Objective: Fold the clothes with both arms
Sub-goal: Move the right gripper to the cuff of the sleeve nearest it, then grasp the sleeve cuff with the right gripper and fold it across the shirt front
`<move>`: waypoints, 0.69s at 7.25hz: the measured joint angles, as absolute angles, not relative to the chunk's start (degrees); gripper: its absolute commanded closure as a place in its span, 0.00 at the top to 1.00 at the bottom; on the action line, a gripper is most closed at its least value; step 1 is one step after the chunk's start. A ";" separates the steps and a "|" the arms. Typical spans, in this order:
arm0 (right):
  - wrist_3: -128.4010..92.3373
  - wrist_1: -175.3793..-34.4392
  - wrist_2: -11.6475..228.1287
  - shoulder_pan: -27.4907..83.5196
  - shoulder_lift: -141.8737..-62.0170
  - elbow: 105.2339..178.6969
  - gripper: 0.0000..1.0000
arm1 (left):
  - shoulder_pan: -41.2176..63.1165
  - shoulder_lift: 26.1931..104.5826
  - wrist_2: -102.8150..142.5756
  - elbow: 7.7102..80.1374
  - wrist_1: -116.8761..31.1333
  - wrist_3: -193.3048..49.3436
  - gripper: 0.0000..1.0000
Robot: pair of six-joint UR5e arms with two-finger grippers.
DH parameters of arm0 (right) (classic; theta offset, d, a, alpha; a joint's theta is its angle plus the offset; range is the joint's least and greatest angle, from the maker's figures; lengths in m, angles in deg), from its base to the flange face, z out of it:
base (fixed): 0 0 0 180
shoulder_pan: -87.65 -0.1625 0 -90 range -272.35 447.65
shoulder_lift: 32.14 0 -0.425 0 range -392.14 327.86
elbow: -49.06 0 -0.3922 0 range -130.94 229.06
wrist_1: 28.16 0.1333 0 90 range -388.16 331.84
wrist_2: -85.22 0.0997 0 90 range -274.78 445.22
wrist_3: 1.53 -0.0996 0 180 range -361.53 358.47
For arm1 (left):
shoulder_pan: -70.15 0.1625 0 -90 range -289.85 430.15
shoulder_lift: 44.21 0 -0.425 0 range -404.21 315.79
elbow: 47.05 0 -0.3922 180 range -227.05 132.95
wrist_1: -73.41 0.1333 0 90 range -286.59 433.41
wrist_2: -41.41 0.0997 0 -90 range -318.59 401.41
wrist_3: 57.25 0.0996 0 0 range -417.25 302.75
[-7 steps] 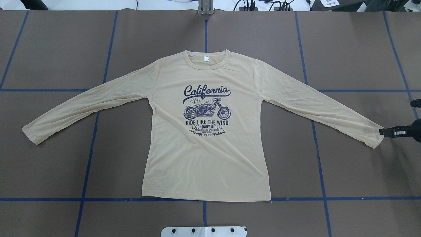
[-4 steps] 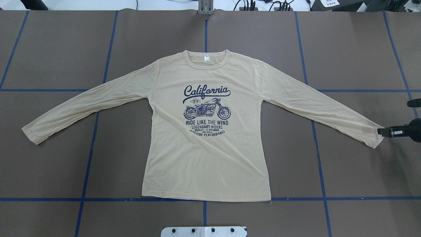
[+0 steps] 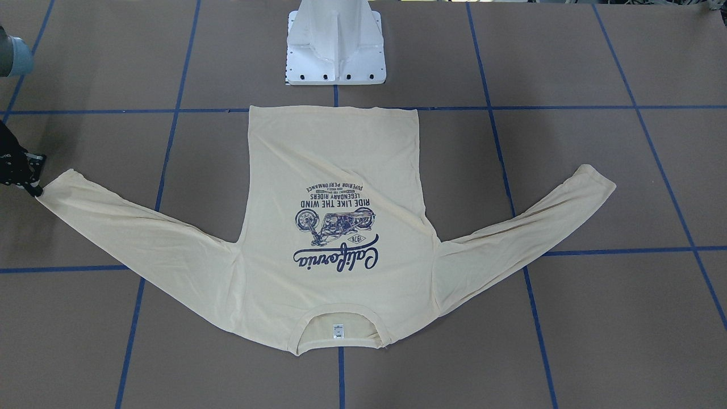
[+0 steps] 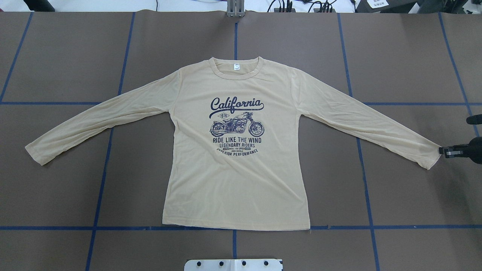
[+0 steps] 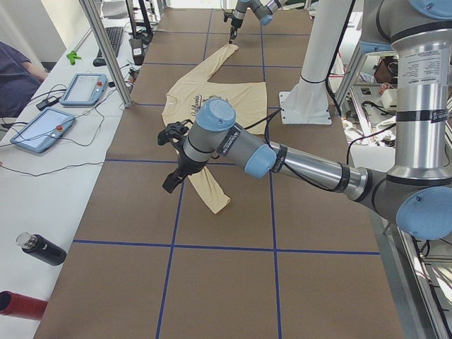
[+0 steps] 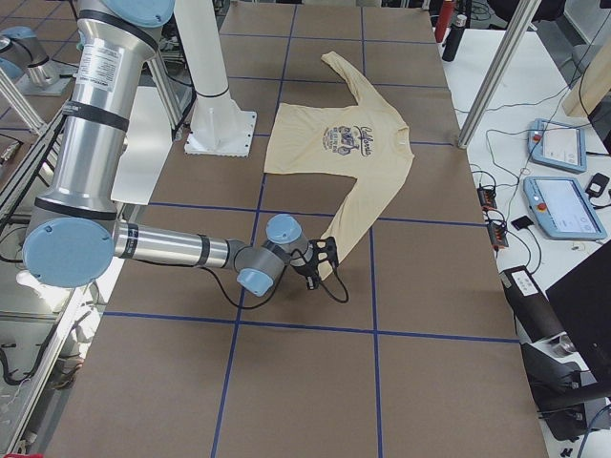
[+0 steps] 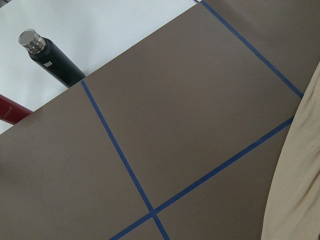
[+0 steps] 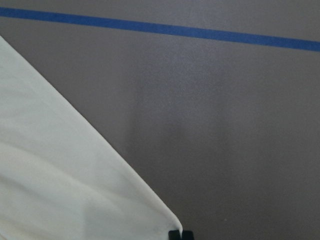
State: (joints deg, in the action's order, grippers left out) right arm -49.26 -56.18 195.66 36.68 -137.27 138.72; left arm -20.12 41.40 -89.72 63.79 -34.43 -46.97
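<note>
The cream-yellow long-sleeved T-shirt point(image 4: 235, 180) lies flat and face up on the brown table, both sleeves spread out, navy "California" print point(image 3: 336, 258) showing. My right gripper point(image 4: 444, 152) sits at the right sleeve's cuff point(image 4: 433, 156), low on the table. In the right wrist view its fingertips point(image 8: 175, 234) stand together on the cuff's corner point(image 8: 155, 215), shut on the cloth. My left gripper point(image 5: 170, 159) hangs above the table beside the left sleeve's cuff point(image 5: 217, 203). It shows only in the exterior left view, and it is wide open.
The white pedestal base point(image 3: 336, 51) stands at the robot's edge, behind the shirt's hem. Off the table's far long side lie a black bottle point(image 7: 50, 57), a red bottle point(image 7: 10, 112) and teach pendants point(image 5: 42, 127). A person point(image 5: 14, 78) sits there.
The right gripper has shifted a little outward, towards the table's right end, and the cuff's corner has been drawn out with it. The rest of the shirt lies as before.
</note>
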 measured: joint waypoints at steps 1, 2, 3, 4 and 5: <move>-49.32 -56.34 196.00 36.63 -137.23 139.89 0.00 | -20.14 41.38 -89.72 63.80 -34.43 -46.97 1.00; -49.38 -57.48 196.68 36.06 -136.96 142.45 0.00 | -20.17 41.34 -89.72 63.84 -34.43 -46.97 1.00; -49.44 -60.87 197.98 34.41 -135.87 145.95 0.00 | -20.17 41.25 -89.72 63.86 -34.43 -46.95 1.00; -49.71 -67.46 199.46 32.40 -133.47 150.57 0.00 | -20.16 41.14 -89.72 63.87 -34.44 -46.91 1.00; -51.29 -75.73 199.93 31.32 -129.63 155.33 0.00 | -20.13 41.06 -89.72 63.87 -34.44 -46.91 1.00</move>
